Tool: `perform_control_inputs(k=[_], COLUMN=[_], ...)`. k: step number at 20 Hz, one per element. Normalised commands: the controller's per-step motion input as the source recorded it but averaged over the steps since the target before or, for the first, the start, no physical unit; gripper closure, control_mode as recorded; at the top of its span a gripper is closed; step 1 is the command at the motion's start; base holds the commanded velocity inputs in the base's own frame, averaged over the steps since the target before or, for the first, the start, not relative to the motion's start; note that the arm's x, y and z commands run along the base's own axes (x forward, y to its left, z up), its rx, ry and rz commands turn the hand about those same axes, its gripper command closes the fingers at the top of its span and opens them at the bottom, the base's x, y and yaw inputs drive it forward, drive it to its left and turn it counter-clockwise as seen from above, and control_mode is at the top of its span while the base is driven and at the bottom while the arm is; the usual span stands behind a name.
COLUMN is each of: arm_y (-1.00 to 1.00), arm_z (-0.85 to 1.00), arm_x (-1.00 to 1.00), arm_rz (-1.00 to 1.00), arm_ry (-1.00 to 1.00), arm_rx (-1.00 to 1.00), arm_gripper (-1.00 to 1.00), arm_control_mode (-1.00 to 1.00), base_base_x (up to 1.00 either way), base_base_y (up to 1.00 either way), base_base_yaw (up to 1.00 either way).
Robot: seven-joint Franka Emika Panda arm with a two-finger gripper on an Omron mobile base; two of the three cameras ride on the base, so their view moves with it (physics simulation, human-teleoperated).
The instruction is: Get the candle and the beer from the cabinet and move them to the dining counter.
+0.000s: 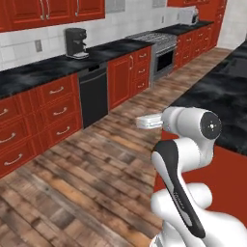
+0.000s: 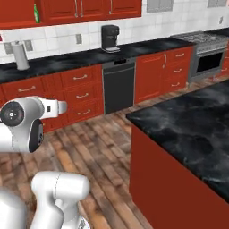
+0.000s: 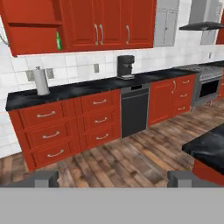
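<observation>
Left base view: the white arm rises at lower right over the wooden plank floor [image 1: 87,178]. A black coffee machine [image 1: 76,42] stands on the wall counter [image 1: 38,72], a dishwasher [image 1: 93,95] below it, a steel range [image 1: 158,50] further along. The dining counter [image 1: 219,96] lies at right.

Right base view: the beer [image 2: 36,13] stands in the open cabinet [image 2: 18,13], above a paper towel roll [image 2: 19,55].

Hand view: the gripper [image 3: 111,178] is spread wide, holding nothing, well away from the bottle.
</observation>
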Motion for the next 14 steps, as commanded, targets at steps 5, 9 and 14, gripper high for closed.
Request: perform_control_inputs(k=[5,9,14], arm_y=[0.0,0.0,0.0], arm_z=[0.0,0.0,0.0], arm_x=[0.0,0.0,0.0], arm_rz=[0.0,0.0,0.0], arm_ry=[0.0,0.0,0.0], arm_rx=[0.0,0.0,0.0], arm_gripper=[-1.0,-1.0,-1.0], arm_control_mode=[1.0,1.0,1.0], base_base_x=[0.57,1.0,1.0], base_base_y=[0.51,0.02,0.0], base_base_yaw=[0.33,0.22,0.21])
